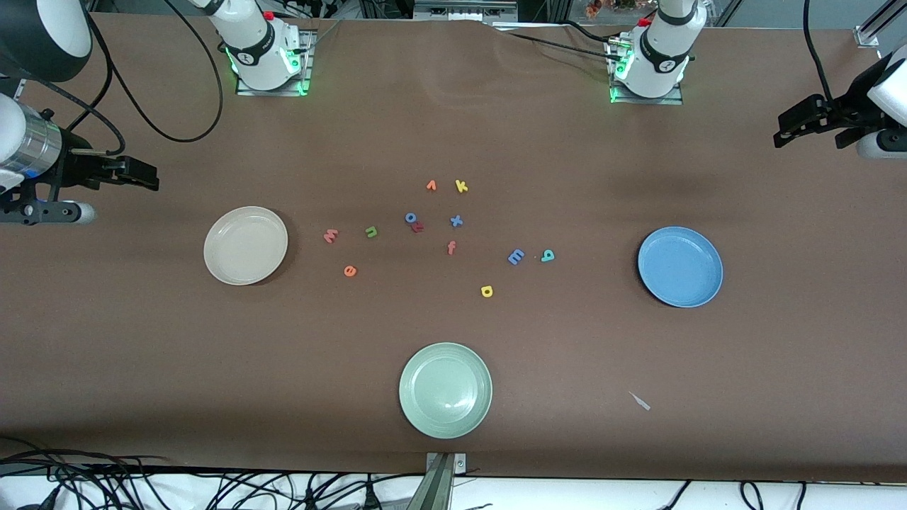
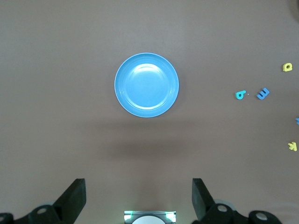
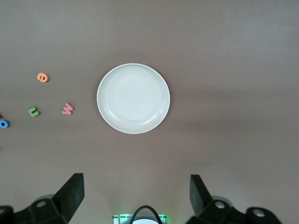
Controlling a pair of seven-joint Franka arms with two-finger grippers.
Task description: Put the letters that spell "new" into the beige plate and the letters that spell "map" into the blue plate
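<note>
Readable writing limited to the foam letters themselves; no brand or label legible anywhere.

Scattered mid-table: pinkish-red "w" (image 1: 331, 236), green "n" (image 1: 371, 231) just beside it, orange "e" (image 1: 350, 270) nearer the front camera than both. All three near the beige plate (image 1: 245, 245), toward the right arm's end of the table, none on it. Same group visible in right wrist view: "w" (image 3: 67, 108), "n" (image 3: 33, 112), "e" (image 3: 43, 77), plate (image 3: 133, 98) bare.

Blue "m" (image 1: 516, 256) and teal "a" (image 1: 547, 256) side by side, apart; yellow "p" (image 1: 487, 290) nearer the front camera. Blue plate (image 1: 680, 266) toward the left arm's end of the table, well apart from them, bare. Left wrist view: plate (image 2: 146, 85), "a" (image 2: 240, 94), "m" (image 2: 263, 93), "p" (image 2: 288, 67).

Other letters: yellow "k" (image 1: 461, 186), blue "x" (image 1: 456, 221), blue "o" (image 1: 410, 217) touching a small red letter (image 1: 419, 227), orange-red "f" (image 1: 451, 247). One orange piece (image 1: 431, 185) beside "k", not readable. Pale green plate (image 1: 445, 389) nearest the front camera.

Left gripper (image 2: 139, 198): up in the air over bare table near the blue plate, fingers spread wide, nothing between them. Right gripper (image 3: 136, 196): up in the air over bare table near the beige plate, fingers spread wide, holding nothing.
</note>
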